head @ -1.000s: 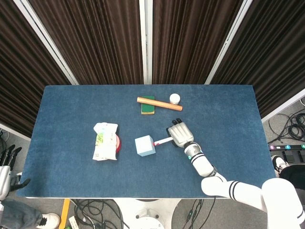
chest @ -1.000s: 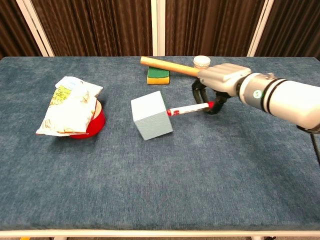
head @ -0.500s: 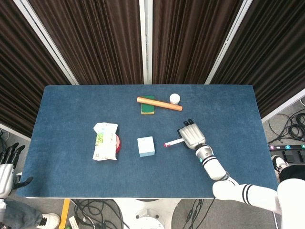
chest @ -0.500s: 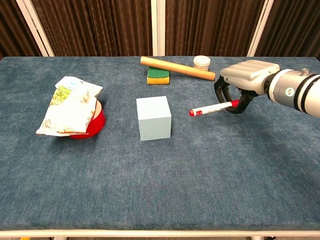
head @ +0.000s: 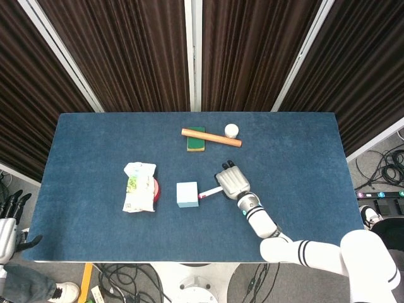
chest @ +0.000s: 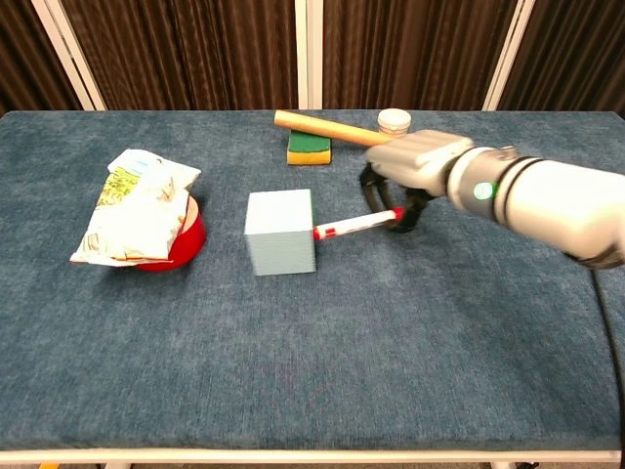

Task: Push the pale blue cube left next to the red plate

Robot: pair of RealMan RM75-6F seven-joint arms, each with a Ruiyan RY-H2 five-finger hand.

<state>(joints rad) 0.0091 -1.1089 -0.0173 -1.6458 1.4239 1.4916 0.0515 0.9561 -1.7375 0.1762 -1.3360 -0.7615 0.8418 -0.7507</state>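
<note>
The pale blue cube [head: 187,194] [chest: 281,233] sits on the blue table a short way right of the red plate [head: 156,189] [chest: 185,241]. My right hand [head: 231,182] [chest: 412,166] grips a red and white marker [head: 210,192] [chest: 355,224]. The marker's tip touches the cube's right face. A snack bag [head: 139,187] [chest: 140,204] lies across the plate and hides most of it. My left hand [head: 9,214] hangs off the table's left edge, fingers apart and holding nothing.
At the back of the table a wooden rolling pin [head: 211,137] [chest: 332,132] lies over a green and yellow sponge [head: 196,140] [chest: 310,149]. A small white jar [head: 231,130] [chest: 395,120] stands beside them.
My right hand drew back to the right, leaving the cube flat, then came left again. The marker tip now presses the cube, which sits further left, closer to the plate.
</note>
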